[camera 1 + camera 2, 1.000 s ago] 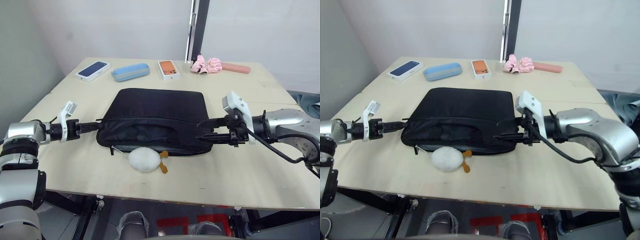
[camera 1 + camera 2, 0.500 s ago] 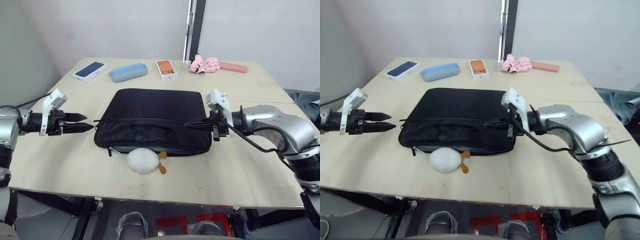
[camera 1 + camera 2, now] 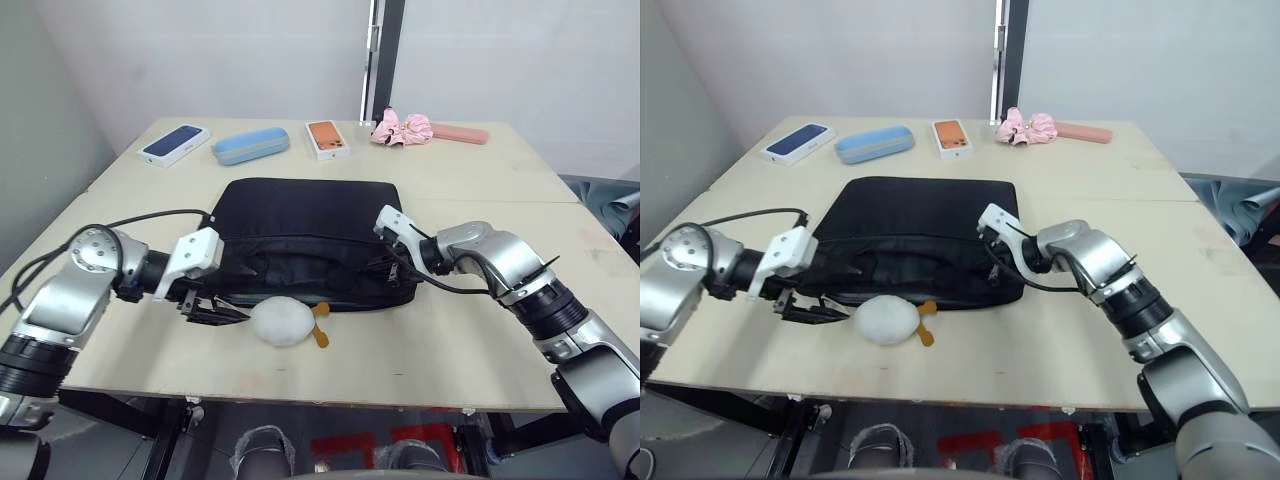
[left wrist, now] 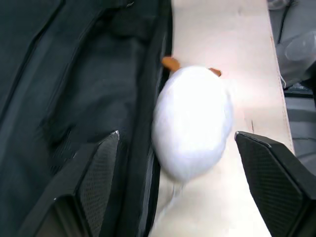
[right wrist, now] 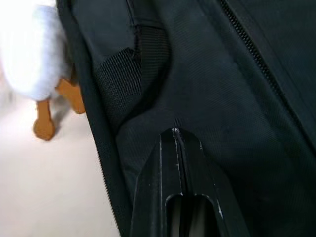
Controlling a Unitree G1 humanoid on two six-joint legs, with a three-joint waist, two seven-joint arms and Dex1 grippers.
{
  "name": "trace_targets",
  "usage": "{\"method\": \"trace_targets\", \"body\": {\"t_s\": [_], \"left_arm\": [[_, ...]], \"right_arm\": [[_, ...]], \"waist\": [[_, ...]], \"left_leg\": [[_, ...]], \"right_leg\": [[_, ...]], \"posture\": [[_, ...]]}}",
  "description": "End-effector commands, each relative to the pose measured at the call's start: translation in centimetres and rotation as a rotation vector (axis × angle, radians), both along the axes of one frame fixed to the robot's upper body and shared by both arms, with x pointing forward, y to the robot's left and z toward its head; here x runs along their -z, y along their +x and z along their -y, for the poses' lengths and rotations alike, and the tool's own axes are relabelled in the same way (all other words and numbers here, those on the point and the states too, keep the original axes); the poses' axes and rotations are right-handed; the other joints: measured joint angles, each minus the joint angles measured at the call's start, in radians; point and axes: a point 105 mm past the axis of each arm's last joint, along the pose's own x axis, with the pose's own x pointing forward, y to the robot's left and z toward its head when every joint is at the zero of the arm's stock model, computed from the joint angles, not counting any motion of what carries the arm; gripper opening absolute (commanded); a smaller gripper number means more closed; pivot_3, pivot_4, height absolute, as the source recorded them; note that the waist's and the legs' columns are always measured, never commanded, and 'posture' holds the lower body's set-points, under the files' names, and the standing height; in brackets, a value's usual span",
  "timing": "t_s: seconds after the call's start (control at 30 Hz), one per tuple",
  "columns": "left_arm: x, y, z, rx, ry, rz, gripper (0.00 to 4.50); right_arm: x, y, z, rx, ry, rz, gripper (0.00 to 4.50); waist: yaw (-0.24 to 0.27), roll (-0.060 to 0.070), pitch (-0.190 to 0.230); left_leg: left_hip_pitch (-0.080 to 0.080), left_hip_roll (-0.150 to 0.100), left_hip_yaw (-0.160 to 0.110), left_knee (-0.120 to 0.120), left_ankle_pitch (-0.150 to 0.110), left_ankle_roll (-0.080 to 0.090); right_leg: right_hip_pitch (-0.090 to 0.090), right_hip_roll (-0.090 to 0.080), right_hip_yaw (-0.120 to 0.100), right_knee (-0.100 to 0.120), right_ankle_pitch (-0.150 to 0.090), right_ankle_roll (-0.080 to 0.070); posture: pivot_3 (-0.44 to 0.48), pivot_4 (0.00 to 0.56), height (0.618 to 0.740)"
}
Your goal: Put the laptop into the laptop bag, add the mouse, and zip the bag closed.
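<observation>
Jaws spread wide, the left gripper (image 4: 175, 197) is hovering over the white plush (image 4: 193, 127) lying just beside the near edge of the laptop bag (image 3: 310, 240). The right gripper (image 5: 178, 148), fingers pressed together on nothing, is resting its tip on the bag's front fabric near a strap handle (image 5: 129, 74). The bag is lying flat mid-table (image 3: 480, 340). Zipping well likely means pinching the small pull squarely while the other arm steadies the bag.
</observation>
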Motion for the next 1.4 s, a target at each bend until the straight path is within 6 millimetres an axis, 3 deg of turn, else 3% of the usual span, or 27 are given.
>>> {"method": "trace_targets", "body": {"t_s": [0.03,0.27,0.5,0.6,0.9,1.23,1.4], "left_arm": [[-0.3,-0.1,1.4,0.058,-0.044,0.048,3.95],[3.4,-0.9,1.9,0.109,0.004,0.019,3.95],[5.1,-0.1,2.3,0.084,-0.024,-0.026,3.95],[5.7,-0.1,2.3,0.077,-0.032,-0.065,3.15],[6.3,1.0,2.7,0.068,-0.057,-0.027,0.03],[4.4,0.7,5.7,0.179,-0.06,0.062,0.03],[4.0,1.1,6.4,0.18,-0.072,0.084,0.03]], "right_arm": [[-0.1,-0.5,0.1,-0.031,-0.026,0.01,0.04],[0.2,-1.1,-0.1,-0.033,-0.026,-0.007,0.04],[0.3,-1.3,0.0,-0.026,-0.04,-0.003,0.04],[0.3,-1.4,0.1,-0.023,-0.04,-0.002,0.0],[0.9,-1.8,0.0,-0.012,-0.054,-0.025,0.0],[0.8,-1.8,0.4,-0.002,-0.067,-0.033,0.0],[-4.5,-2.1,-0.3,-0.049,0.129,0.009,0.0]], "waist": [[0.001,0.0,0.0],[0.0,0.0,0.0],[0.001,0.0,0.0],[0.001,0.0,0.0],[0.002,0.0,0.0],[0.008,0.0,0.0],[0.008,0.0,0.0]], "left_leg": [[0.0,0.0,0.0,0.001,0.0,0.0],[0.001,0.0,0.0,0.006,0.0,0.0],[0.002,0.0,0.0,0.009,0.0,0.0],[0.002,0.0,0.0,0.009,0.0,0.0],[0.002,0.0,0.001,0.009,0.0,0.0],[0.002,0.0,0.0,0.009,0.0,0.0],[0.001,0.0,0.001,0.009,0.0,0.0]], "right_leg": [[0.0,0.0,0.0,0.001,0.0,0.0],[0.0,0.0,0.002,0.006,0.0,0.0],[-0.001,0.0,0.004,0.011,0.0,0.0],[-0.001,0.0,0.004,0.011,0.0,0.0],[-0.001,0.0,0.004,0.012,0.0,0.0],[-0.001,0.0,0.004,0.012,0.0,0.0],[-0.002,0.0,0.004,0.011,0.0,0.0]], "posture": [[0.0,0.15,0.74],[0.0,0.15,0.74],[0.0,0.15,0.74],[0.0,0.15,0.74],[0.0,0.15,0.74],[0.0,0.15,0.74],[0.0,0.15,0.74]]}}
